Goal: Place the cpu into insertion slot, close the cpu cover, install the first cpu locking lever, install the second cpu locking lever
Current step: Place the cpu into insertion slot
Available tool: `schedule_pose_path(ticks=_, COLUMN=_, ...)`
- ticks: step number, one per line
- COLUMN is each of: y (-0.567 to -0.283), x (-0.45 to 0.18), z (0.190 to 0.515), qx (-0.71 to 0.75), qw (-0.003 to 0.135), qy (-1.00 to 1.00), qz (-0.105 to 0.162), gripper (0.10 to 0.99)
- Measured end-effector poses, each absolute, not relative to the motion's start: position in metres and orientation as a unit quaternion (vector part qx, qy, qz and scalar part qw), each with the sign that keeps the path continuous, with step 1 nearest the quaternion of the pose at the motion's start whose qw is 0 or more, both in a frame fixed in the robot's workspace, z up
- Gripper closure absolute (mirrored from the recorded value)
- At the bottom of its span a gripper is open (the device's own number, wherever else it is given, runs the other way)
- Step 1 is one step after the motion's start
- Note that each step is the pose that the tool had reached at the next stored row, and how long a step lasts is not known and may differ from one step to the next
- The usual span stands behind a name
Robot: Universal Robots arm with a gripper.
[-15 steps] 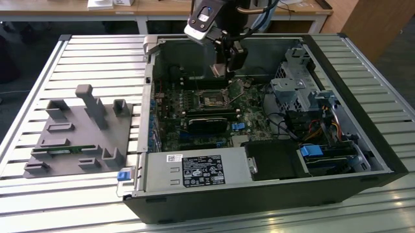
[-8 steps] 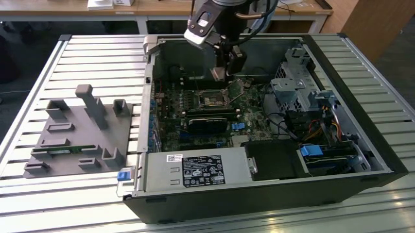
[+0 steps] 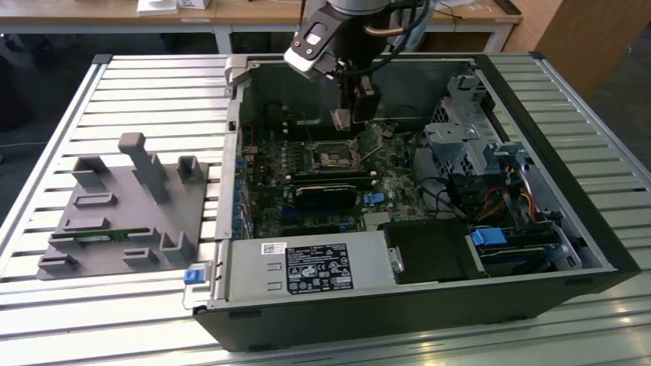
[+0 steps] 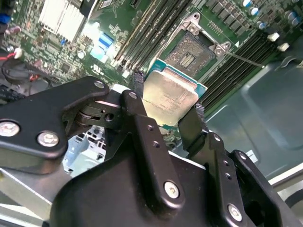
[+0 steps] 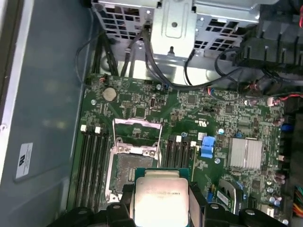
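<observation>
Exterior view: insertion slot [image 3: 334,156] at 6 o'clock of your claw [image 3: 347,116] | second wrist view: claw clamps cpu [image 4: 170,97] by opposite edges | judged light, rigid, fragile; hold edges only.

Lab or workshop: slatted aluminium workbench [image 3: 152,99], opened computer case [image 3: 407,316], wooden desks [image 3: 254,11] behind.

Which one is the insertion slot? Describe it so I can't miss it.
Inside the open computer case, look at the green motherboard. The insertion slot sits between two banks of long black memory slots, near the cpu in the jaws: the only square dark recess with a silvery rim.
</observation>
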State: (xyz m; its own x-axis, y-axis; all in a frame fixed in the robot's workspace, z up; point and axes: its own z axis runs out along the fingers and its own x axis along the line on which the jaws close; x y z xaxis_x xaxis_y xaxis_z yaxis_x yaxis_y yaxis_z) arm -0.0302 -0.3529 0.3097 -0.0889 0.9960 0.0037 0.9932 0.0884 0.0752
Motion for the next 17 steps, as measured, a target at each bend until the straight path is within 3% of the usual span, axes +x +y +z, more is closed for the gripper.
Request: schedule_pose_path(ticks=17, y=-0.3528, x=-0.0337, z=0.3016, qx=0.682, qw=0.024, qy=0.731, qz=0.029, gripper=0.545)
